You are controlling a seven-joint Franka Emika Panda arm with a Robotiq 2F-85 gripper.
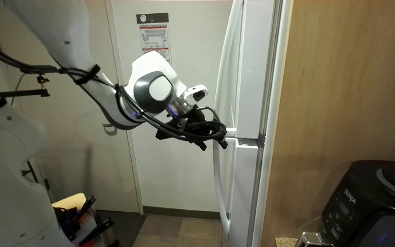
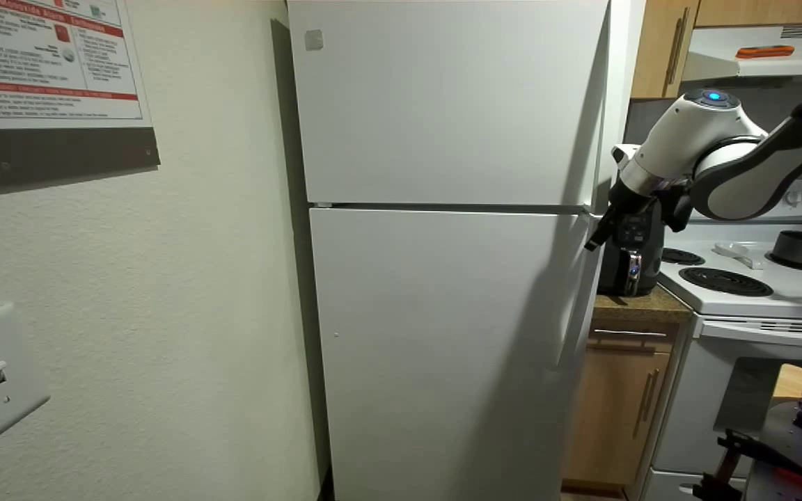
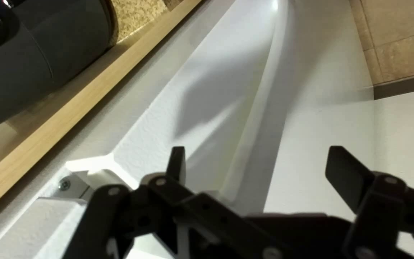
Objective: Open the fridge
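While the short upper door and the longer lower door are both closed, the tall white refrigerator is set between a finely stippled pale wall and a smooth wood-grain panel. Two long, bowed handles are fitted, one to each door. Near the upper end of the lower handle, the single black gripper is held with its two blocky fingers spread wide; whether the handle is touched cannot be told. Beyond the panel, one glossy black Ninja air fryer is stood on a speckled countertop.
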